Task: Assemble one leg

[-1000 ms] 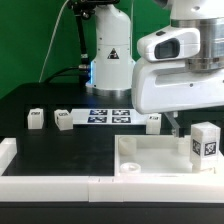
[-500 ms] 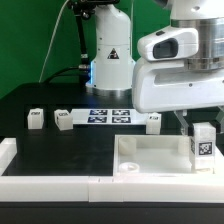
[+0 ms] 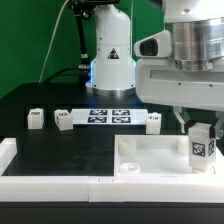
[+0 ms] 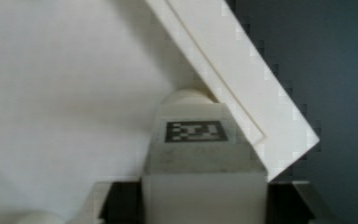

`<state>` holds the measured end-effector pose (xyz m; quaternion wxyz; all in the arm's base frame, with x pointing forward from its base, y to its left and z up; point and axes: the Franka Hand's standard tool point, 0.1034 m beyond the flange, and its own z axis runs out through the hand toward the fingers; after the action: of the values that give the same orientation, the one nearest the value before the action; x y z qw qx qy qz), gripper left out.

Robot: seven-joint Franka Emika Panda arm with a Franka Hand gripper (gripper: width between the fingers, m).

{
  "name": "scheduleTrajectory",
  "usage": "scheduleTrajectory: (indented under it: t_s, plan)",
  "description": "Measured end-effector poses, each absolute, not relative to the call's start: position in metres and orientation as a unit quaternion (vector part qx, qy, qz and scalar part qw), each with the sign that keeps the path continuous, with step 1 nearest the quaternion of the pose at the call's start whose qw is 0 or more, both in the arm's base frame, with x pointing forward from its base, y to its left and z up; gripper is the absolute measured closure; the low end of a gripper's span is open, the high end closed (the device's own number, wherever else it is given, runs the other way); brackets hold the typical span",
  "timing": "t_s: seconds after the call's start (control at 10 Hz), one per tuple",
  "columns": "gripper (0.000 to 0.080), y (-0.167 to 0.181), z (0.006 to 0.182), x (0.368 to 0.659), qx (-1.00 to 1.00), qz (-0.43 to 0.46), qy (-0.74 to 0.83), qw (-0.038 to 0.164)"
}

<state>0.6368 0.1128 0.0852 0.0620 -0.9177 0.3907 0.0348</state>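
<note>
My gripper (image 3: 201, 128) is shut on a leg (image 3: 203, 145), a small white block with a black-and-white tag facing the camera. It holds the leg upright at the right end of the large flat white square piece (image 3: 150, 156), at or just above its rim. In the wrist view the leg (image 4: 202, 160) sits between my dark fingers (image 4: 123, 202), with its tag up, over the piece's raised rim (image 4: 229, 70). Three more legs stand on the black table: two on the exterior view's left (image 3: 36, 118) (image 3: 63, 120) and one behind the piece (image 3: 153, 122).
The marker board (image 3: 110, 115) lies at the back, in front of the arm's base (image 3: 110, 60). A white rail (image 3: 50, 185) runs along the table's front edge, with a raised end on the exterior view's left.
My wrist has turned above the large piece. The held leg has sunk slightly towards the piece's right end. The other legs have not moved.
</note>
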Motion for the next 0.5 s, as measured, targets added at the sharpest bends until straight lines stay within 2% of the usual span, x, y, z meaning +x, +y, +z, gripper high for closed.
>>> scheduleTrajectory:
  t_s: [0.5]
  plan:
    - [0.0508,0.1222,0.0846,0.6377,-0.789,0.051,0.609,0.054]
